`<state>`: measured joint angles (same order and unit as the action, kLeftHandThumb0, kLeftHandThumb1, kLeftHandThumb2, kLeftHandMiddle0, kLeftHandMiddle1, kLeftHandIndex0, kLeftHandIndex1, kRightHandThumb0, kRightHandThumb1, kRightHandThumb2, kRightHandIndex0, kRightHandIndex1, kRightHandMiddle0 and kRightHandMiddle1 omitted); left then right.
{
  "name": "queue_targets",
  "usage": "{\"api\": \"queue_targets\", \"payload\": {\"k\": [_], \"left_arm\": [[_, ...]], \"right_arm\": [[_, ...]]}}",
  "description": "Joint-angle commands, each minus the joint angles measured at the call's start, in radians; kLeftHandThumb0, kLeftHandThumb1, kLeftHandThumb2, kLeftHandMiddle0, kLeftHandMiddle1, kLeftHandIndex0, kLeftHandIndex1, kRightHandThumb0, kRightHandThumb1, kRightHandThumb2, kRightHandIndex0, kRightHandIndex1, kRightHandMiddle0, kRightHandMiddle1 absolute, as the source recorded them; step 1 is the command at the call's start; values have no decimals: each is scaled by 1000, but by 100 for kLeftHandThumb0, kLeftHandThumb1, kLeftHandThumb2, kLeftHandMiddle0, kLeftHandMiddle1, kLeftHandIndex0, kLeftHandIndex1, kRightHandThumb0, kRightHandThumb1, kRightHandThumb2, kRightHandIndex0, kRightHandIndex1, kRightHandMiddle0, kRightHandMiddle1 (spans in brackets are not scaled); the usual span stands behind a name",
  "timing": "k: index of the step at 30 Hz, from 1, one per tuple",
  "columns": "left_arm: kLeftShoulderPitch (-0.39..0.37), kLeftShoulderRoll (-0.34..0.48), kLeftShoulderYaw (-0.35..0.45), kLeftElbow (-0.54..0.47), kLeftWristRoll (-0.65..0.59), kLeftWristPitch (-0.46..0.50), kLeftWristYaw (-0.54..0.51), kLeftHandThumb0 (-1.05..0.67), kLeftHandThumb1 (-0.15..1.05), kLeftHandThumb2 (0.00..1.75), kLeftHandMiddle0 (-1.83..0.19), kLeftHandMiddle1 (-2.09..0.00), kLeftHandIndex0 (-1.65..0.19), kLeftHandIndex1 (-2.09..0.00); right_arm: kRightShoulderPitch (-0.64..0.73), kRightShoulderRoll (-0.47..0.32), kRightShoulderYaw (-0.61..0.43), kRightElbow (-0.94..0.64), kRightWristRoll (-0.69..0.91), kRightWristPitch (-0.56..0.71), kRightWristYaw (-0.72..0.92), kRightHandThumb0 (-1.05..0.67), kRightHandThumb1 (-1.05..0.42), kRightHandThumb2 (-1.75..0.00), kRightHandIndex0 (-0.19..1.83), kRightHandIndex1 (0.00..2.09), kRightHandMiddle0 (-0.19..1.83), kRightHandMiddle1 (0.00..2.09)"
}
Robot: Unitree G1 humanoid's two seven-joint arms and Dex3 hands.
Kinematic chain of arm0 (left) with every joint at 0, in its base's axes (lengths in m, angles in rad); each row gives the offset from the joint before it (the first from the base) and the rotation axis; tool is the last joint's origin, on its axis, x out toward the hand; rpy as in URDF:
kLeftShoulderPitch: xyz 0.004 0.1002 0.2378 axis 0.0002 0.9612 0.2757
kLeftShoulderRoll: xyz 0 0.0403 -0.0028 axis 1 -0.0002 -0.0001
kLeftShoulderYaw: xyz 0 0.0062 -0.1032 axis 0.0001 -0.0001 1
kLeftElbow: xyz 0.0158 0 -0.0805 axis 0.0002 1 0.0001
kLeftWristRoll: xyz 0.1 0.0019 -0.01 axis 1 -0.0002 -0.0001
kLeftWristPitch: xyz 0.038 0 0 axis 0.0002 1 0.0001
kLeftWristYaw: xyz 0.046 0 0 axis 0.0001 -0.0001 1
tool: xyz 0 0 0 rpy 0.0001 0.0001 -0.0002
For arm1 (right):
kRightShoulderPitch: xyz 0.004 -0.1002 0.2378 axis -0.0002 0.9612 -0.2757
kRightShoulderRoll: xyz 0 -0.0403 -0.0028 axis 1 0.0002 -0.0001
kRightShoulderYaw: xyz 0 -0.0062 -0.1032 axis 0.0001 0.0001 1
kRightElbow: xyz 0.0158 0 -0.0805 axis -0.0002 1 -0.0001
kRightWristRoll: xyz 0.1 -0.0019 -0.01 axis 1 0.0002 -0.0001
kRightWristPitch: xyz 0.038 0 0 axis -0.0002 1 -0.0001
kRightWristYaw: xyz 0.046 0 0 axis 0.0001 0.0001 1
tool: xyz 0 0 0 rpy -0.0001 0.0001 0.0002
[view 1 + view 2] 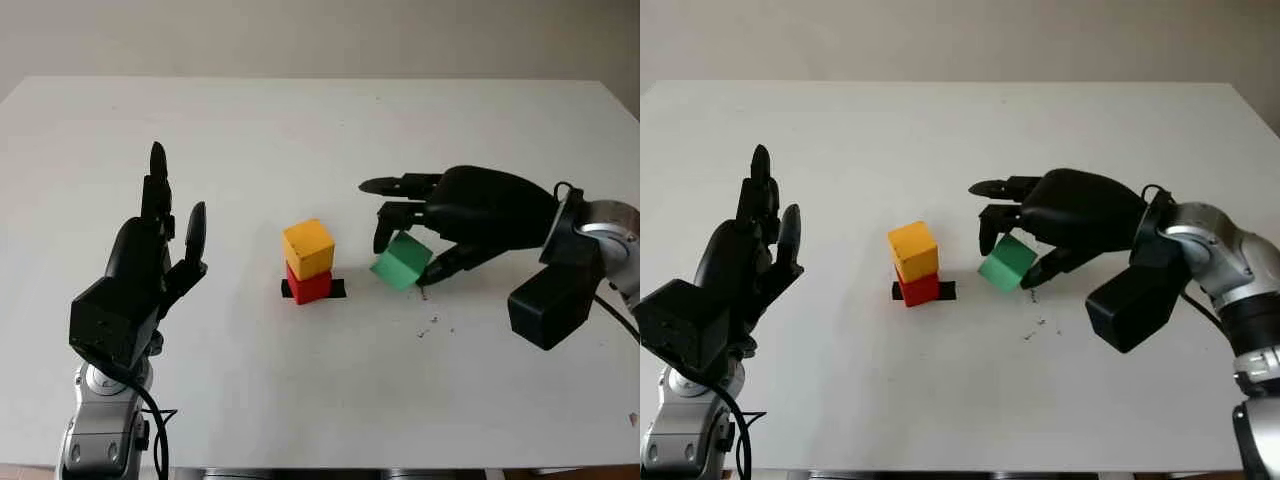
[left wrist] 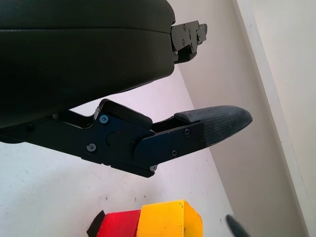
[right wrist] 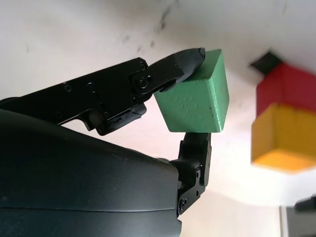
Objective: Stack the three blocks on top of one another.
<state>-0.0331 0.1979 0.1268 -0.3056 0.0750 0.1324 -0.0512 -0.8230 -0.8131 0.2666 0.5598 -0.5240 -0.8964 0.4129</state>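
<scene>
Green block (image 1: 402, 261) is pinched in the right hand (image 1: 440, 222), fingers closed on it from opposite faces; in the right wrist view one fingertip (image 3: 185, 59) presses its upper corner and another sits under it. Block is tilted, one corner down, and looks lifted well clear of the table (image 1: 320, 120). Landmark: the yellow block (image 1: 308, 248), sitting on the red block (image 1: 309, 285), which stands on a black tape mark (image 1: 337, 289). Green block is just beside the yellow one on the robot's right, at about its height, not touching, small gap between. So the move, judging by this, turns on going up and leftward over the yellow top, and levelling the green block first since it's skewed. Right hand is clearly nearer the stack. Left hand (image 1: 150, 260) is open, raised, well apart from the yellow block on the left, idle.
</scene>
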Motion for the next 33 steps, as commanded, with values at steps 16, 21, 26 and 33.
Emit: {"api": "queue_targets", "payload": {"k": [16,21,26,33], "left_arm": [[-6,-14,-17,2,13,-5,13,-76,105,71,19,0,19,0],[-17,-15,-20,4,14,3,15,-77,105,71,19,0,19,0],[-30,-16,-20,13,3,-7,12,-74,105,72,19,0,19,-2],[-40,-16,-22,29,1,-27,11,-74,105,73,19,0,19,-2]], "right_arm": [[-319,141,-29,-50,286,525,401,-44,-89,-5,35,8,56,120],[-343,183,-25,-154,289,726,468,-49,-89,-5,37,8,57,122],[-345,224,-3,-267,270,929,516,-49,-89,-6,38,8,49,130],[-322,259,29,-349,246,1108,548,-48,-93,-6,35,5,43,137]]}}
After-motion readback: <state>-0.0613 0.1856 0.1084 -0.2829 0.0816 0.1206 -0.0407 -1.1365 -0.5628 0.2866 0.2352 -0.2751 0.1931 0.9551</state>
